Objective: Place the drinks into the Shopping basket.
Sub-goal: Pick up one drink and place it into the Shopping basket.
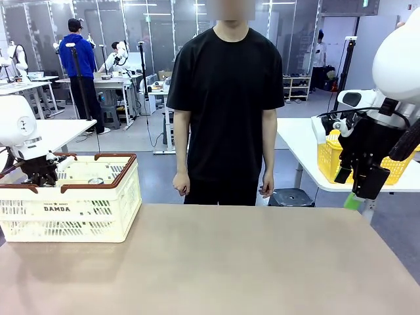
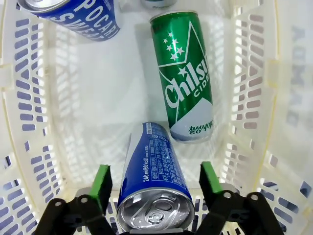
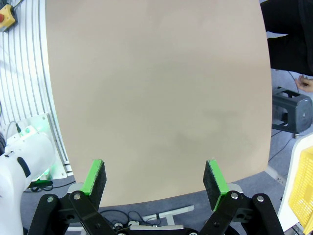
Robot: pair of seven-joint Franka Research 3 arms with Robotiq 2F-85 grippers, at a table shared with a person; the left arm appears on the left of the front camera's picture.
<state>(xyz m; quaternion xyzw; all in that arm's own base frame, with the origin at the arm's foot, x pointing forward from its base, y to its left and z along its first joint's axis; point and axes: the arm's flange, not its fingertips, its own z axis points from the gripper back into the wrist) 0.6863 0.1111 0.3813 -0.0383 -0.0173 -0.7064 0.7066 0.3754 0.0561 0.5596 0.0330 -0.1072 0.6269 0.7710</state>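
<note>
Jaws of the left gripper point(image 2: 155, 181) stand apart around the blue can point(image 2: 152, 183) lying on the floor of the Shopping basket point(image 2: 249, 112), its length pointing away from them, beside the green can point(image 2: 186, 78).

The left gripper point(image 2: 154, 183) points downward with jaws spread wide; the right gripper point(image 3: 155, 183) hangs raised, jaws apart and empty.
</note>
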